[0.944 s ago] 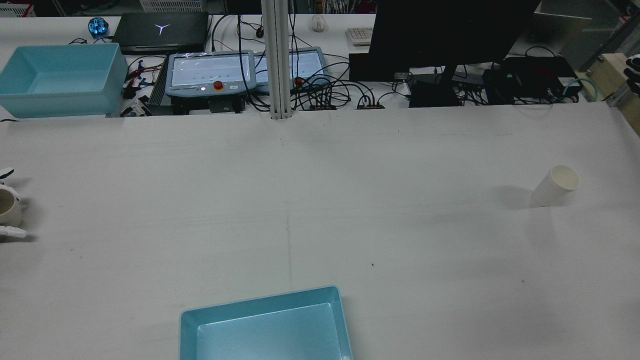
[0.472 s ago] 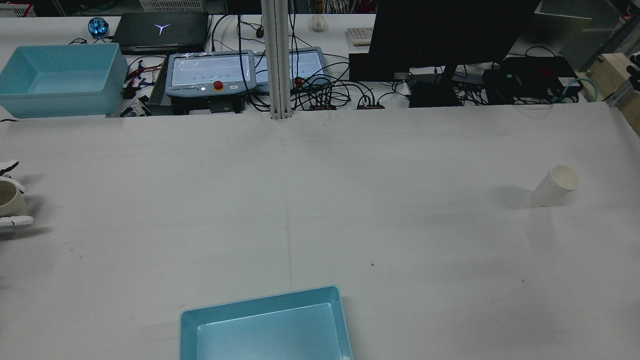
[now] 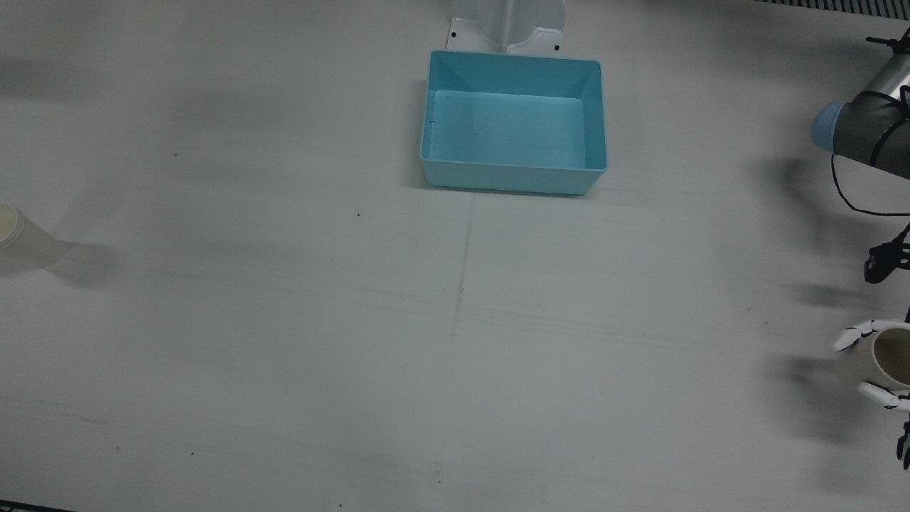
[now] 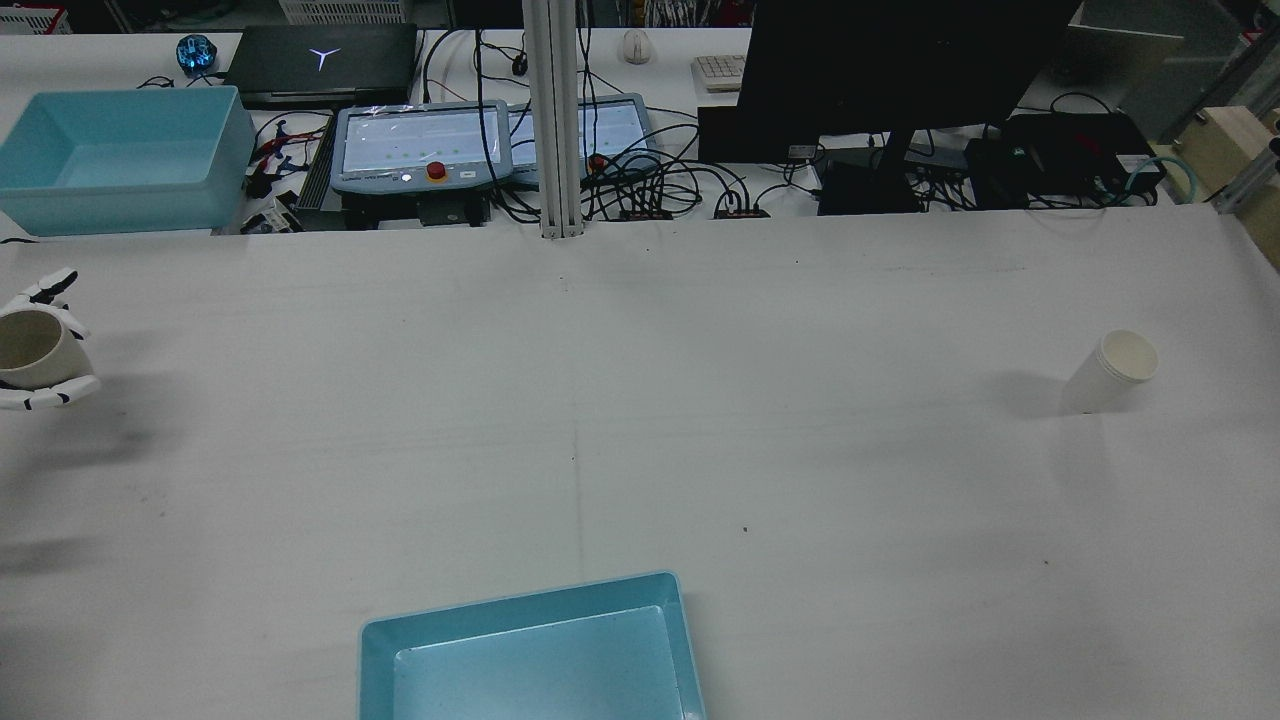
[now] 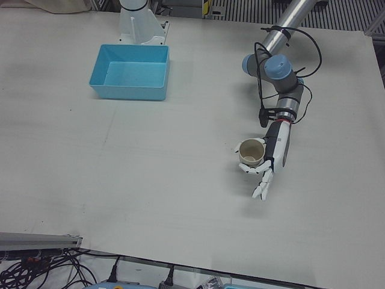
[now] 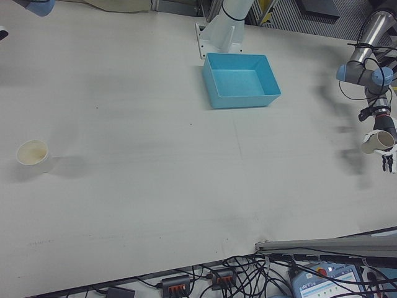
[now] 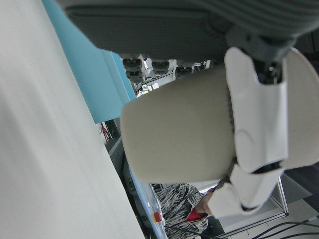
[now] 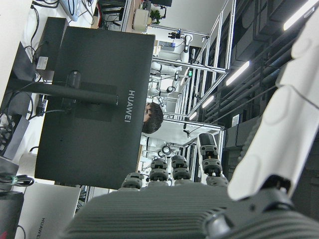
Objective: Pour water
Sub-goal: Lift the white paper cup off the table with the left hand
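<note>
One cup [image 5: 251,152] is gripped by your left hand [image 5: 269,158] fingers; carry it next to the far cup [image 4: 1112,371], then tilt.

Dim, bluish overhead light; soft shadows, blurred close-up cup [image 7: 179,134]

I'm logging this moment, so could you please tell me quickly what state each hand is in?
Left hand: shut on a cup.
Right hand: only part of it shows; it is open.
</note>
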